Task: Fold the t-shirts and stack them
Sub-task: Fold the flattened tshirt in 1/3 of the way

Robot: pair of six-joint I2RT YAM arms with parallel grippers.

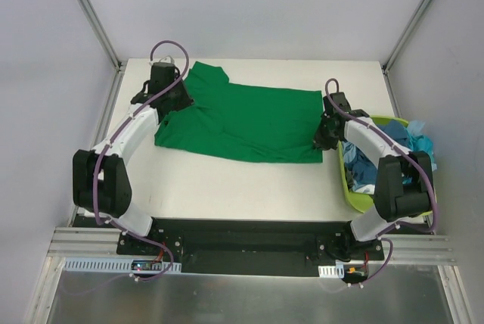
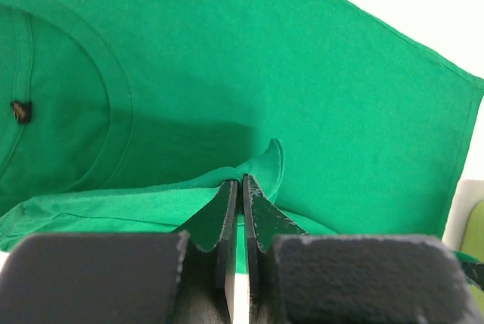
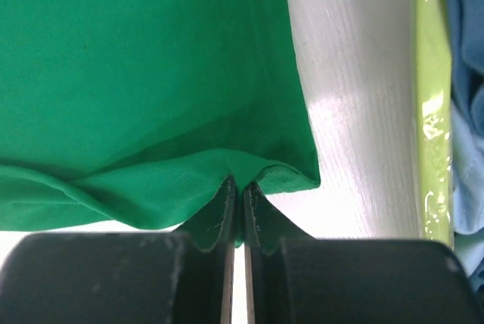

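1. green t-shirt lies spread on table
2. L gripper clenched on edge fold nr collar end; R gripper clenched on hem nr corner
3. Cloth light, limp, prob. sags; hold edges/corners
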